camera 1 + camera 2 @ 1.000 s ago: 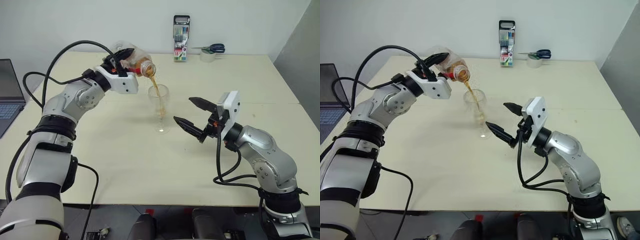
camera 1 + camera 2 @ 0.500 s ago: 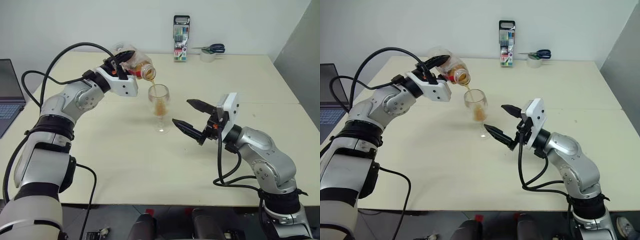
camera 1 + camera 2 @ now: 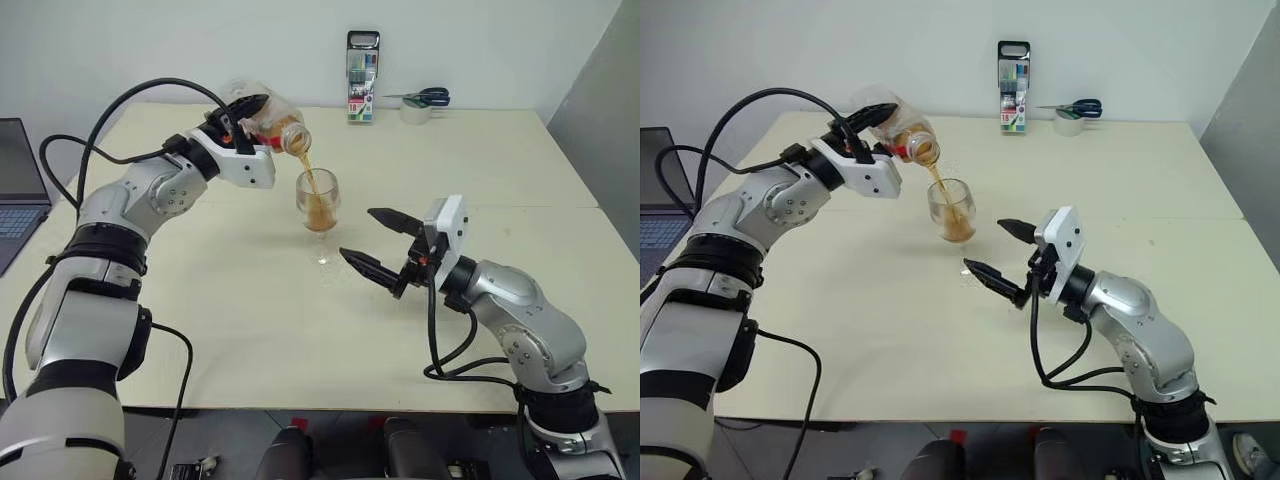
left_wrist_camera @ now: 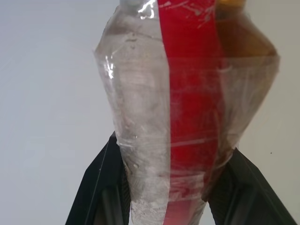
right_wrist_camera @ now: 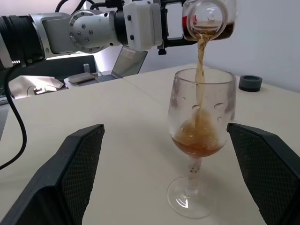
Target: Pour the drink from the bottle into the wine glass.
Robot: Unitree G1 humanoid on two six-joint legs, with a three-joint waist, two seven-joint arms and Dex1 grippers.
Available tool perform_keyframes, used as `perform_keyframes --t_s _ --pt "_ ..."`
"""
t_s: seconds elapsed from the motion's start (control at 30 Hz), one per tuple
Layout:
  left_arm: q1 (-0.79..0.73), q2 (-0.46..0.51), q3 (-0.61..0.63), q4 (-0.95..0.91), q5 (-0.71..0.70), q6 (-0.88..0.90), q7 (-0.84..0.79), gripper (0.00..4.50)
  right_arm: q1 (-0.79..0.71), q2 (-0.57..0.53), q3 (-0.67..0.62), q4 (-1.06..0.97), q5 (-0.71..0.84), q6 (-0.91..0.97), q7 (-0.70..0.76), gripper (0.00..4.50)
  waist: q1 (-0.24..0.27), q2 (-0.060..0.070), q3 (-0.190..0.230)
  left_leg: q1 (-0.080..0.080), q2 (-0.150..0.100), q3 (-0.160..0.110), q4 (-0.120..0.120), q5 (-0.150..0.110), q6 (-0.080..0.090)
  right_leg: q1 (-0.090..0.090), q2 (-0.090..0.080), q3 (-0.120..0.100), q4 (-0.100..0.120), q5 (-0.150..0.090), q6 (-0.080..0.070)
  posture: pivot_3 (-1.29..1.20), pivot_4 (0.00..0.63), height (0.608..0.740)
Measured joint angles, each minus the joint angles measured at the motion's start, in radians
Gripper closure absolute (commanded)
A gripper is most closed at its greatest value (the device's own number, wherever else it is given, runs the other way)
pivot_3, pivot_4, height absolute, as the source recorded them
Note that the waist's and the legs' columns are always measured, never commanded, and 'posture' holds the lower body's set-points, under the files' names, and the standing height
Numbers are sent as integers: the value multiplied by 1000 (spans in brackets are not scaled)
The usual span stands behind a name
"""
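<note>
My left gripper (image 3: 252,114) is shut on the clear bottle (image 3: 272,119), which has a red label strip (image 4: 187,117). It holds the bottle tipped, mouth down, just above the wine glass (image 3: 318,206). The reddish-brown drink (image 5: 200,51) runs in a thin stream from the bottle's mouth into the bowl. A pool of it (image 5: 197,146) fills the lower part of the bowl. The glass stands upright on the cream table (image 3: 250,320). My right gripper (image 3: 357,233) is open just right of the glass, its fingers (image 5: 75,168) pointing toward it without touching.
A pack of coloured markers (image 3: 362,76) stands at the table's back edge. Scissors (image 3: 425,97) lie on a tape roll (image 3: 414,113) beside it. A laptop (image 3: 18,185) sits at the far left. Behind the glass lies a small dark round cap (image 5: 250,83).
The drink in the glass has risen. The stream thinned half a second ago and now runs fuller again. Both grippers keep their places.
</note>
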Motion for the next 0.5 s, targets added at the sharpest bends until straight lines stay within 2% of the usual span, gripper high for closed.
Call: perform_keyframes --t_s 0.5 --pt "-5 7 -25 20 13 -14 22 2813 7 21 18 4 -63 -66 -21 0 0 0 0 0 0 0 0 0 0 0 0 0 0 0 0 0 150 740"
